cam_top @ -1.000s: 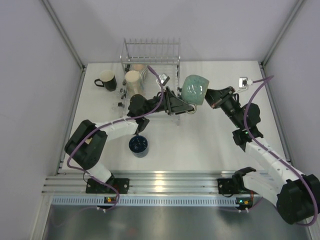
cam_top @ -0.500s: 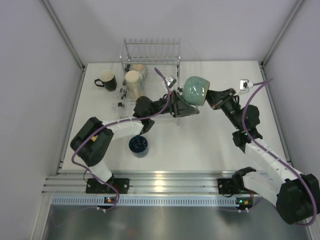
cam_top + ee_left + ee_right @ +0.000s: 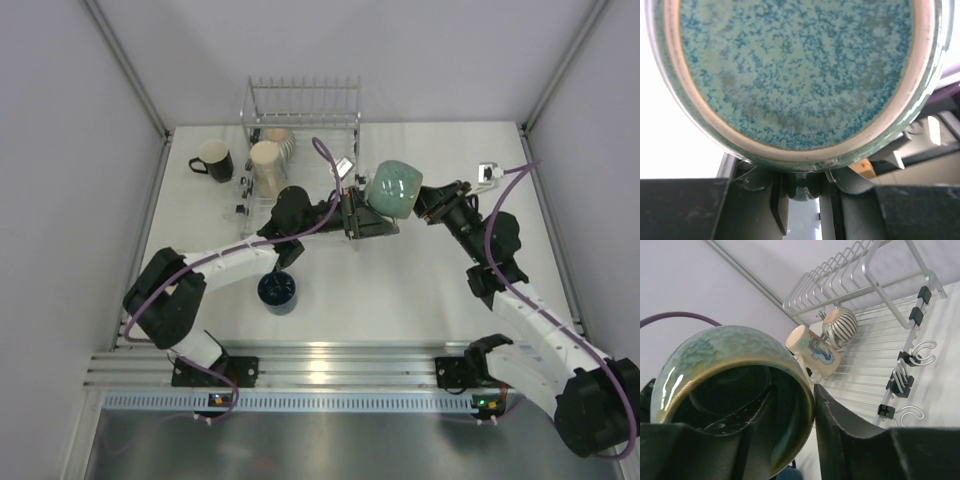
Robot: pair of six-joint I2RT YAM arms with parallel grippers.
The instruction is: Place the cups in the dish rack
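Since a second ago my left pincer (image 3: 366, 216) has slid toward 3 o'clock and now sits at the base of the teal-green cup (image 3: 393, 187), which has dipped slightly toward 6; it grips the cup. The cup hangs above the bench (image 3: 420, 290) at the dish rack's (image 3: 300, 100) 3 o'clock edge. Its long axis is level, mouth to 3, base to 9. My right pincer (image 3: 420, 202) is opening at its rim, one finger inside.

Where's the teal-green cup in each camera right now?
Top external: teal-green cup near centre, just right of the dish rack.
Left wrist: fills the upper frame, base toward the camera.
Right wrist: lower left, mouth toward the camera.
Landmark: the dish rack, in top and right wrist only.
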